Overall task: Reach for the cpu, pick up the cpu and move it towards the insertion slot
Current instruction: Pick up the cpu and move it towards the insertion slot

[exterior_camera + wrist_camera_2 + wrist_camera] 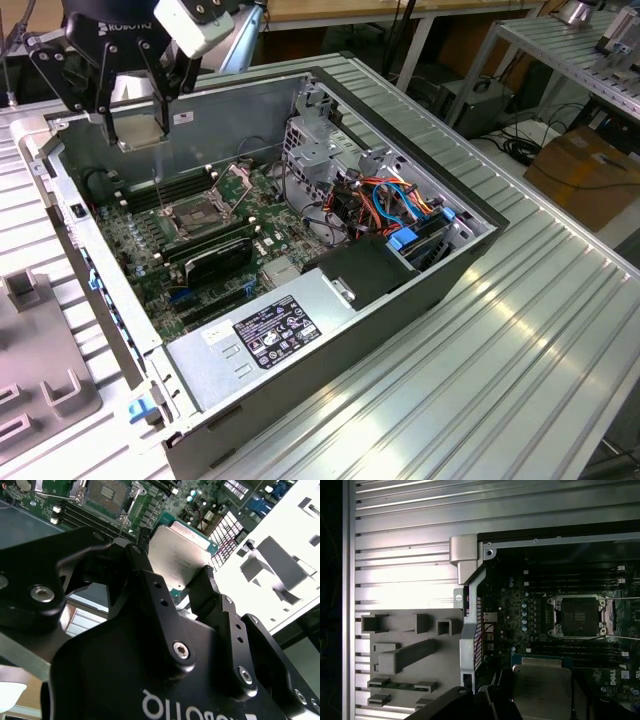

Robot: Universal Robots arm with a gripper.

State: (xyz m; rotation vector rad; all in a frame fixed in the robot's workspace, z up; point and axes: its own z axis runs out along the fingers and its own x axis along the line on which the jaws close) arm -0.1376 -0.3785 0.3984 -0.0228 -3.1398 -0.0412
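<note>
- Your black two-fingered hand (135,125) sits in the upper left of the exterior view, clenched on the cpu (137,125), a thin square chip with a pale silvery-beige face, held above the inside of the open grey computer case (400,275).
- In the second wrist view the black fingers (202,587) pinch the cpu (180,555) at opposite edges; the first wrist view shows the cpu (540,690) at the lower middle of the frame.
- The insertion slot (200,212), a square socket with a shiny silver frame and dark centre, lies on the green motherboard (215,255) left of centre in the exterior view, well apart from the chip. It also shows in the second wrist view (105,492) and the first wrist view (577,616).
- Risk, as a judgement: the grip is on thin edges only, so a jolt could tilt or drop the chip onto the board.
- Risk: the raised retention plate (240,178) stands beside the socket; a careless path could clip it or the case wall.
- Hard to make out: the chip's orientation marks and the socket's pins.
- Cut off: the frame's bottom edge crops the chip's near edge in the first wrist view, so you cannot judge there how deep the fingers reach.
</note>
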